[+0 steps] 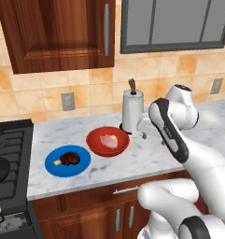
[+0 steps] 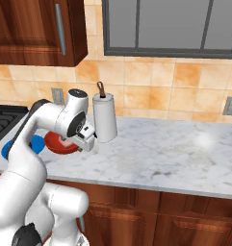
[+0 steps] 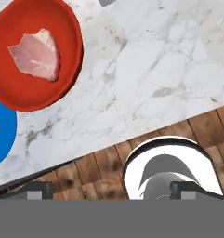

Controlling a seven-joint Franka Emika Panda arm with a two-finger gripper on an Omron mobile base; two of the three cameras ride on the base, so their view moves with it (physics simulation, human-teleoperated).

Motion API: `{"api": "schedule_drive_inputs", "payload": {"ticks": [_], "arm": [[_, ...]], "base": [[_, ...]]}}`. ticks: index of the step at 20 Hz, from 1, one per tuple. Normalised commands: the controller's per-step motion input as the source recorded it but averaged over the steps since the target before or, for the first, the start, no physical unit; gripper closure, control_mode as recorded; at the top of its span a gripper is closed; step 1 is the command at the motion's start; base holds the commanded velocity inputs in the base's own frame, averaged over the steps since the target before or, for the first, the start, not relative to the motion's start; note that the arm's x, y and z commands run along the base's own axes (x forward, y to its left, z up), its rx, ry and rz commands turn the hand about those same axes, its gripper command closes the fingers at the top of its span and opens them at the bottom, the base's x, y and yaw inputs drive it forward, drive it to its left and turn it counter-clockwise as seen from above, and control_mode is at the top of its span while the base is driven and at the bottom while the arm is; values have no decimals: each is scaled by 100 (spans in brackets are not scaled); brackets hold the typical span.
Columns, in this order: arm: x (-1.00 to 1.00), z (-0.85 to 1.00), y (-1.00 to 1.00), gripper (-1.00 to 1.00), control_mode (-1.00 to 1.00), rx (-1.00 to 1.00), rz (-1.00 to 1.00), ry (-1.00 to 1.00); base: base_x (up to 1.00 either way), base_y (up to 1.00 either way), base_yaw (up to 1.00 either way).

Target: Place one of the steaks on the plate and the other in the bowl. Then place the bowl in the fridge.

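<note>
We note the wooden cabinet fronts (image 1: 109,205) nearest the base, under the edge of the white marble desk (image 1: 146,156). In the hand view the pincer (image 3: 111,190) looks down over that desk edge; its two dark fingertips (image 3: 39,189) stand wide apart at the bottom, so we record it as open and holding nothing. In the right base view the hand hangs just in front of the red bowl, above the desk.

On the desk we find the flat round bright blue plate (image 1: 67,162) at the left, near the stove, carrying the dark brown steak with a yellowish stub (image 1: 68,159). Just beside it to the right, and slightly further back, sits the round shallow red bowl with a glossy rim (image 1: 108,141). The flat pale pink raw-looking steak (image 1: 109,140) lies inside it, roughly at the centre. In the hand view plate and bowl lie very close together; we cannot tell whether they touch.

Behind the bowl stands an upright white cylindrical container with a brown handle on top (image 1: 132,110). The black stove (image 1: 10,154) occupies the far left. Beyond rise the tan tiled wall (image 1: 86,88) and the brown wooden upper cabinet (image 1: 58,32).
</note>
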Motion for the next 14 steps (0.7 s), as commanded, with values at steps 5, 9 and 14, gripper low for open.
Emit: {"api": "schedule_drive_inputs", "payload": {"ticks": [5,9,14], "arm": [[85,-16,4,-100,-100,0,-18,0],[93,-29,13,-100,-100,0,-14,0],[65,-43,17,-100,-100,0,-7,0]], "base": [[0,0,0],[0,0,0],[0,0,0]]}}
